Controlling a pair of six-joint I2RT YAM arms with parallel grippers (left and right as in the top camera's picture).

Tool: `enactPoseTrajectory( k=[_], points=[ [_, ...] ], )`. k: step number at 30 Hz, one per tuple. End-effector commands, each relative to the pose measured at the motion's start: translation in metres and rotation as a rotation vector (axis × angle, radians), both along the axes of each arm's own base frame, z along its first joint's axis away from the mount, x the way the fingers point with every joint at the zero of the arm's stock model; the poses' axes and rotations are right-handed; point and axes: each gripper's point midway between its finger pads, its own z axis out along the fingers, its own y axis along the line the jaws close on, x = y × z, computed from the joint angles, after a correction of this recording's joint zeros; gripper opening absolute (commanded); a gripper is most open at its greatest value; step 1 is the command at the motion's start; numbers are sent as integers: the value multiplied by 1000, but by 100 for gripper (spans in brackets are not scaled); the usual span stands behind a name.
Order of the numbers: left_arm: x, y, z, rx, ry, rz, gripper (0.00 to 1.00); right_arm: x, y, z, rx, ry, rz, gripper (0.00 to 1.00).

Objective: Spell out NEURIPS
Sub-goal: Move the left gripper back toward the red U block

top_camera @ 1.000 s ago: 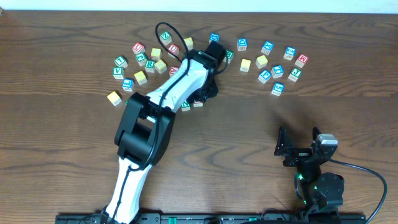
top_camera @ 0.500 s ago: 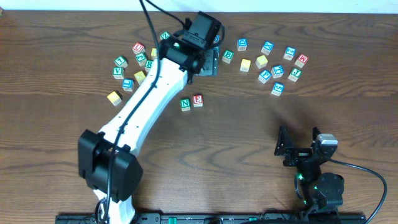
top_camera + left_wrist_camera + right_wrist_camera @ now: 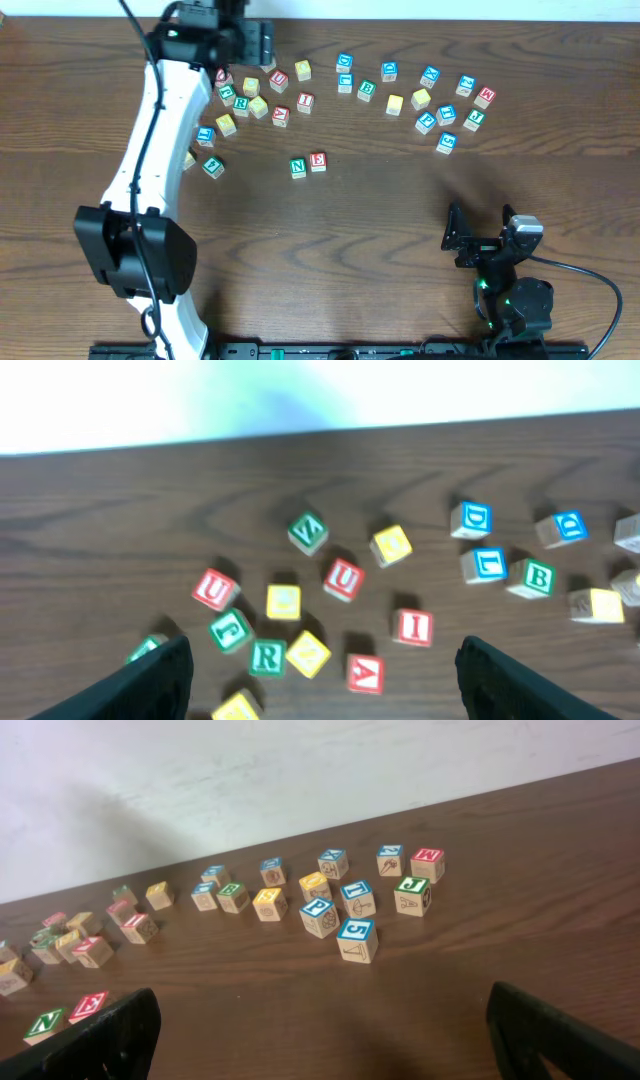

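Note:
A green N cube and a red E cube sit side by side in mid-table, also seen low left in the right wrist view as N and E. The left gripper hangs open over the back-left cluster. Under it, the left wrist view shows a red U, a red I and a green R lying loose between its wide-apart fingers. A blue P lies among the right-hand cubes. The right gripper stands open and empty near the front right.
Other lettered cubes lie scattered along the back: a red A, blue D, green B, red M. The left arm stretches along the table's left side. The table's back edge meets a white wall.
The left arm has lifted off the N and E pair and swung back and to the left over the cluster. Its gripper has opened. The right arm has not moved.

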Motion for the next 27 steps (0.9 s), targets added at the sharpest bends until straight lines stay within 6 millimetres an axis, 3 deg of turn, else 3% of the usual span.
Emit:
enactPoseTrajectory(
  k=[1,5,13,27],
  points=[
    [9,-11,4,18,-40,-83,83,0,-3,-1,-5,2,-14,99],
    [18,-13,-3,23,-52,-92,83,0,-3,-1,-5,2,-14,99],
    [39,-16,-43,28,-23,-92,82,0,-3,-1,-5,2,-14,99],
    [54,-17,-94,46,31,-95,83,0,-3,-1,-5,2,-14,99]
  ],
)
